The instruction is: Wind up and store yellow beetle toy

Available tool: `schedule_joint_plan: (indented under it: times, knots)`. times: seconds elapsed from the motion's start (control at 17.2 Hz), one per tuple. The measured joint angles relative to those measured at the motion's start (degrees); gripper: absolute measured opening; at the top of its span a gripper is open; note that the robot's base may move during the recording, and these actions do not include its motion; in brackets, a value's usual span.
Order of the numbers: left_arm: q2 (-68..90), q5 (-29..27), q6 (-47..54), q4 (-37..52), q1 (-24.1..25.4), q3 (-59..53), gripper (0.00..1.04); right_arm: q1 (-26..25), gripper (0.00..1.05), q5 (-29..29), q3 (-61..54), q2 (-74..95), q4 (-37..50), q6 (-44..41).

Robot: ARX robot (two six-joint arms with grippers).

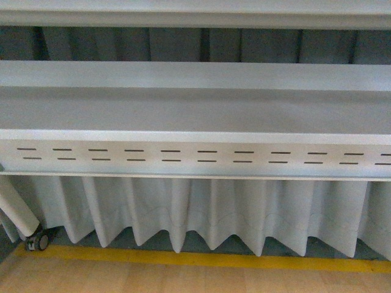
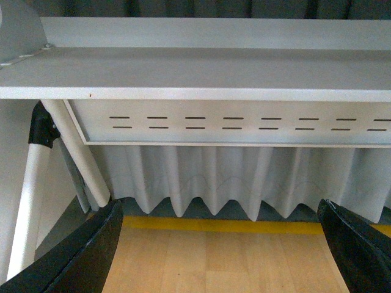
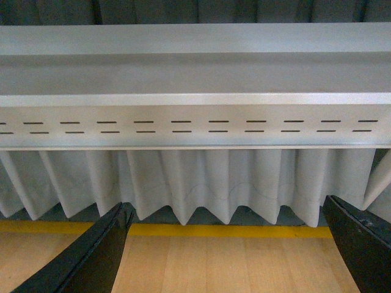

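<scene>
Wrist views, L hand (image 2: 219, 204), R hand (image 3: 227, 202) spread, facing table (image 3: 195, 79)

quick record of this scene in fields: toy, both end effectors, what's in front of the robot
yellow beetle toy: not visible in any view
left end effector: open, nothing between its fingers
right end effector: open, nothing between its fingers
table: pale grey, spans the front view
slotted panel: under the table's front edge
curtain: pleated, hangs below the panel
yellow floor line: runs along the curtain's foot
wooden floor: nearest the robot
caster wheel: lower left in the front view
</scene>
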Motion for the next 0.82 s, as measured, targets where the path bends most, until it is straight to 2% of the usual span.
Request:
schedule_joint_plan:
  times: [0.82]
  knots:
    - [0.0, 0.0, 0.0, 0.0, 0.0, 0.0, 0.98, 0.0, 0.98, 0.02, 0.0, 0.0, 0.0, 0.0]
